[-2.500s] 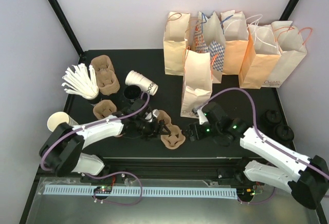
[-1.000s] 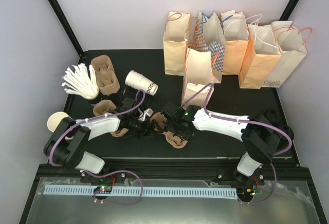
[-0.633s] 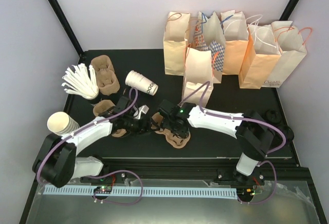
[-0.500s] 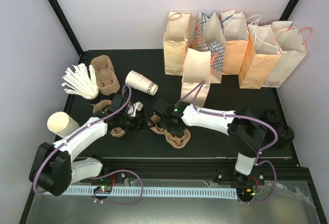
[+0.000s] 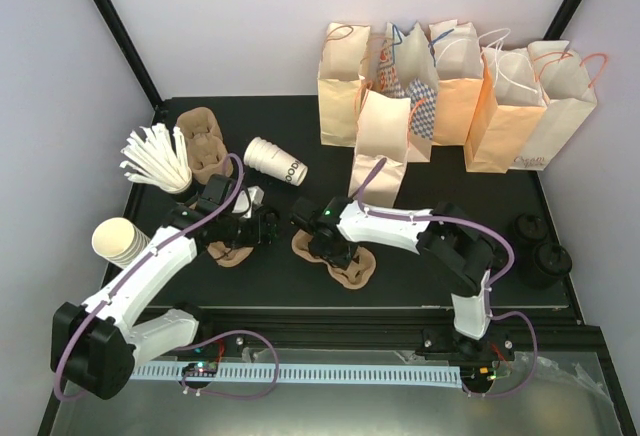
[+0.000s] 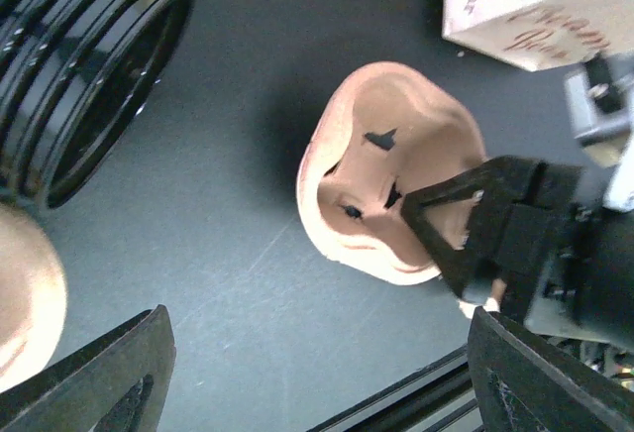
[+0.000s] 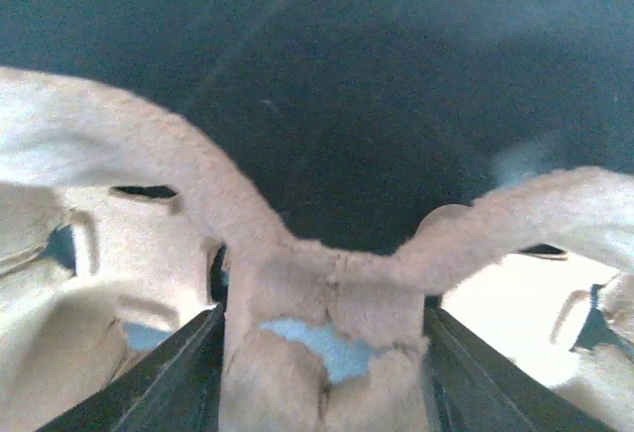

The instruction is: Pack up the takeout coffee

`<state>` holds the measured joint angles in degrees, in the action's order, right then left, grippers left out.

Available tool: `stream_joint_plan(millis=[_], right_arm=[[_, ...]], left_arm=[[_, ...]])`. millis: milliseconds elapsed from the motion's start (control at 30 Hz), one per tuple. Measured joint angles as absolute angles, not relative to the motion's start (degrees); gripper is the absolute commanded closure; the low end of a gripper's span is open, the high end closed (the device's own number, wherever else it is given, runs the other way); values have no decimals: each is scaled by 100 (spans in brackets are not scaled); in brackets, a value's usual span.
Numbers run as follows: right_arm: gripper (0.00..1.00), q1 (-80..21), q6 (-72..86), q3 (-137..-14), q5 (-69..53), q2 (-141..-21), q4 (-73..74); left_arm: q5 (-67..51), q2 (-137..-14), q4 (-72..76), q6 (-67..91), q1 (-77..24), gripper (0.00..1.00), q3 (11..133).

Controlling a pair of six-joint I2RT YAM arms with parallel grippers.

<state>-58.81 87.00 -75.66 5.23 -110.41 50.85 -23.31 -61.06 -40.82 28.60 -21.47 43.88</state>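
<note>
- R gripper (image 5: 328,246) is lowered onto the pulp carrier (image 5: 352,274) at the front middle of the table (image 5: 450,216); its fingers (image 7: 168,382) are pressed against both sides of the carrier's centre rib, so the carrier is gripped
- L gripper (image 5: 252,226) is held just left of the carrier, not touching it; its jaws are spread wide w/ nothing between them
- Takeout coffee (image 5: 276,162) is laid on its side behind & left of the carrier, apart from it, lettering turned up; it is touched by neither gripper
- A second carrier (image 5: 225,253) is partly hidden under the L arm, left of the gripped carrier
- A stack of black lids (image 6: 89,75) is seen in the L wrist view, near the carrier but apart from it
- Paper bags (image 5: 450,96) are lined up behind & right of the carrier
- Two black lid piles (image 5: 540,246) are set far right of the carrier
- Cream cups (image 5: 115,239) & white sticks (image 5: 155,161) are placed far left of the carrier
</note>
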Motion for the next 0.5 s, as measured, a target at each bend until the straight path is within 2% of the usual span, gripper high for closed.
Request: stream_joint_plan(millis=[133,200,300,367,433,500], right_arm=[[48,-5881,8399,-7738,585,-10934,5168],[53,-5881,8134,-7712,617,-10746,5188],[53,-5951,7682,-7677,735,-10237,5218],[45,-6071,7404,-7647,814,-9828,5199],[30,-6217,7194,-7577,886,-9369,5155],[26,-6322,7102,-7476,915,-9039,5140]], left_arm=[[-2095,-6071,-4466,2633,-2143,16,4560],[-1977,-6060,-4665,2482,-2143,16,4801],[-1824,-6036,-4845,2283,-2143,16,5240],[-1715,-6020,-4904,2187,-2143,15,5516],[-1599,-5983,-4943,2110,-2143,15,5730],[-1527,-5955,-4939,2073,-2143,15,5815]])
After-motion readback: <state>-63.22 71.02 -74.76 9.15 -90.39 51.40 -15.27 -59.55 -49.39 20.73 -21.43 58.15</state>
